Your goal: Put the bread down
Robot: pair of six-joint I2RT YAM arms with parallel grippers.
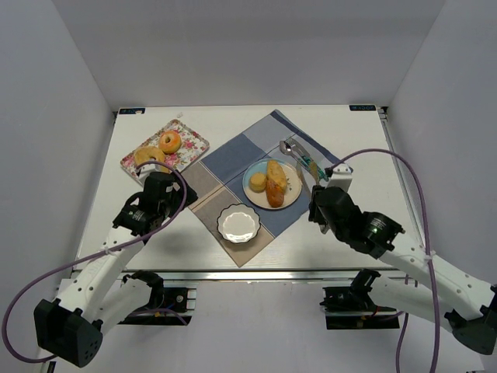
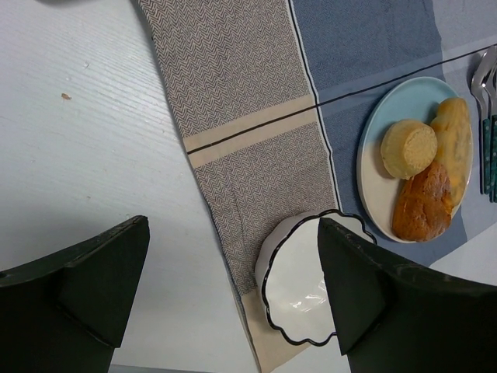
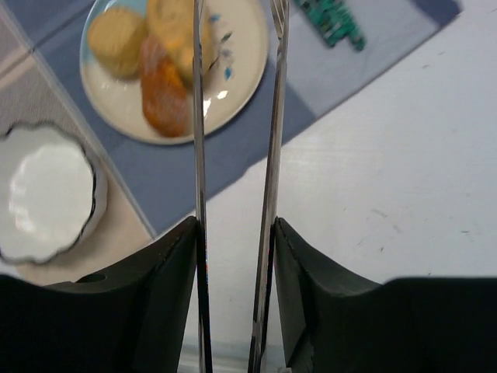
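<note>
Finishing, I judge: the golden-brown elongated loaf (image 1: 275, 183) and round pale-yellow bun (image 1: 257, 182) lie side by side on the pale-blue ceramic plate (image 2: 373, 194), midway between the counter (image 1: 349, 233) edges. The right claw (image 3: 235, 233) clamps thin metal tongs (image 3: 199, 116); the left claw (image 2: 231, 233) gapes empty. Next, the tongs want setting down.

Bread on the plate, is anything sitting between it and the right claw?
Nothing visible blocks it. The right claw is shut on tongs whose arms reach over the plate, one crossing the loaf next to the bun. The bowl sits off to the side.
</note>
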